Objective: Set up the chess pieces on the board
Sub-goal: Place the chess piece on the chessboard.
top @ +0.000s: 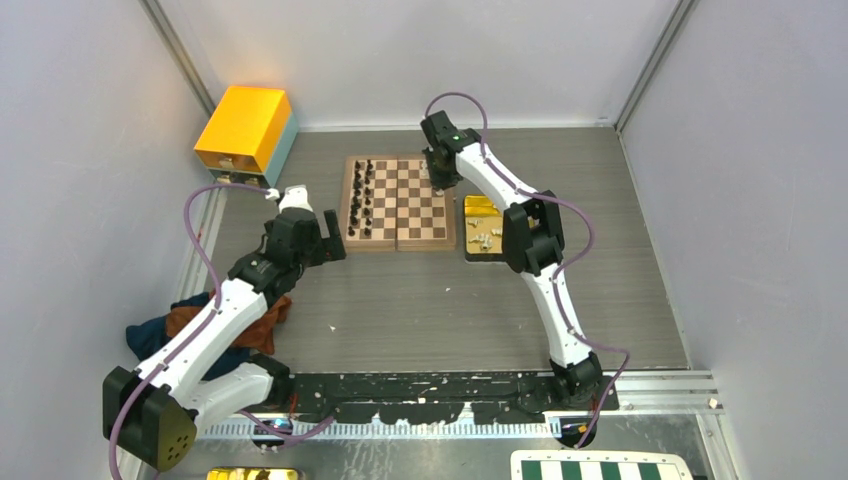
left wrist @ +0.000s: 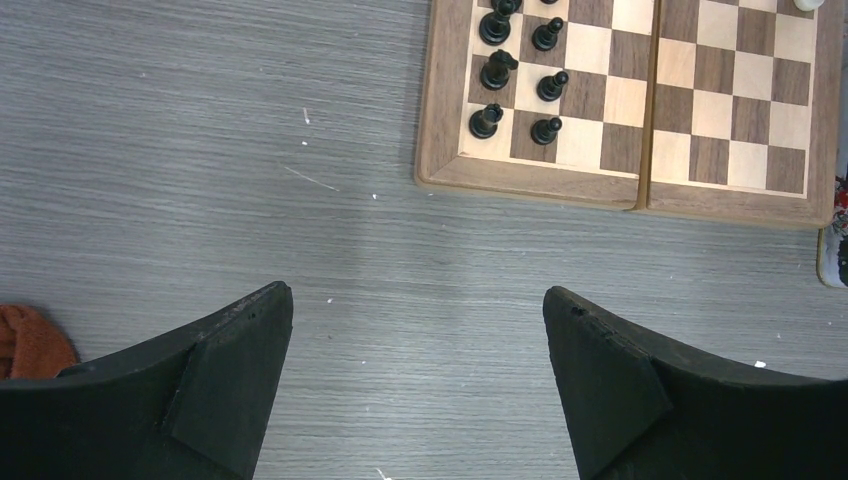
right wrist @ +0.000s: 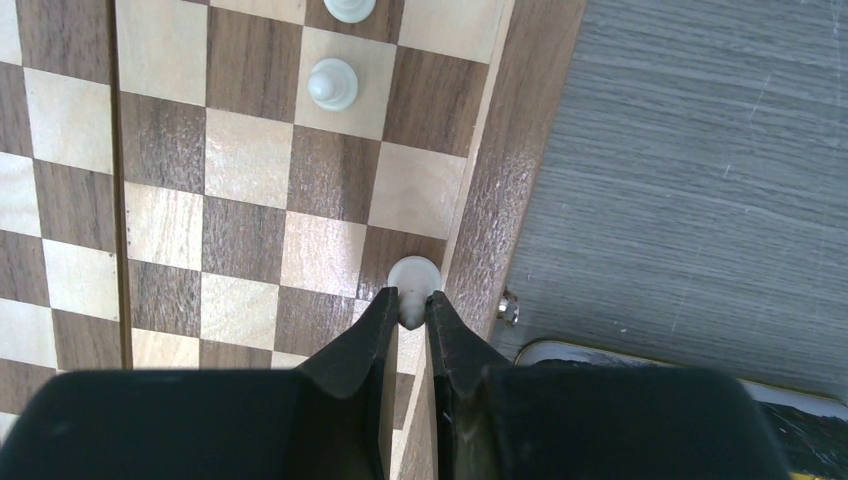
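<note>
Placing white: right gripper (right wrist: 412,302) pinches a white piece (right wrist: 413,275) at the outermost row of the board (right wrist: 520,150). Next: seat it upright, then release. The left gripper (left wrist: 418,300) is spread empty, just off the board.

A grey wood-grain tabletop (top: 430,320) carries a yellow-topped, teal-sided box (top: 245,128) at its far left corner. A shiny gold rectangular tray (top: 478,208) sits right of its centre. Crumpled rust-and-navy cloth (top: 150,338) lies at its left edge, and a green-and-white checkered board (top: 600,467) lies beyond its near edge.
</note>
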Tool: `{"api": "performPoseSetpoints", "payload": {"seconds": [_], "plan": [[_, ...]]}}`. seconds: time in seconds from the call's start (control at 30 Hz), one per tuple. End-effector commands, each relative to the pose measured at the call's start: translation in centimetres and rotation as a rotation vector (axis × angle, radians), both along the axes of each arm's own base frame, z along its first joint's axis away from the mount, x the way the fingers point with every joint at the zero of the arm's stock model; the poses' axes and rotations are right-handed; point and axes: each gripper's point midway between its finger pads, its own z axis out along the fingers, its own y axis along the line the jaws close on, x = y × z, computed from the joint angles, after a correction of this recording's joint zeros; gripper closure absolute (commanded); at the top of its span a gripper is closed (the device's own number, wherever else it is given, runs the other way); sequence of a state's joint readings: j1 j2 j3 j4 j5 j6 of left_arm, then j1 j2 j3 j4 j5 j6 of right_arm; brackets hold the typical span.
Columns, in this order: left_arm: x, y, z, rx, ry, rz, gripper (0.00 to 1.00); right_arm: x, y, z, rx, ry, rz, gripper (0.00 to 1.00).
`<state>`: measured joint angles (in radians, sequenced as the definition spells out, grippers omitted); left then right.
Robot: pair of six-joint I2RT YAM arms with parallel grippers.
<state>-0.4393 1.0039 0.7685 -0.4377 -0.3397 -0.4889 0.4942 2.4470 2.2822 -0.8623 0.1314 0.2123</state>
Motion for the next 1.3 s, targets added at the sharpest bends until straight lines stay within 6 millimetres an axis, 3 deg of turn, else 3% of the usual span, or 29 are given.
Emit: {"api": "performPoseSetpoints", "payload": {"seconds": [0.0,1.27], "plan": [[1.2,-0.5,2.4,-0.018,-0.072,-0.008,0.03,0.8,0.6,2.2,0.042,-0.043,0.001,0.93],[0.8,-0.4,1.7,-0.01,-0.06,-0.013,0.03,2.7,0.6,1.8,0.055,-0.061,-0.038,0.92]]}}
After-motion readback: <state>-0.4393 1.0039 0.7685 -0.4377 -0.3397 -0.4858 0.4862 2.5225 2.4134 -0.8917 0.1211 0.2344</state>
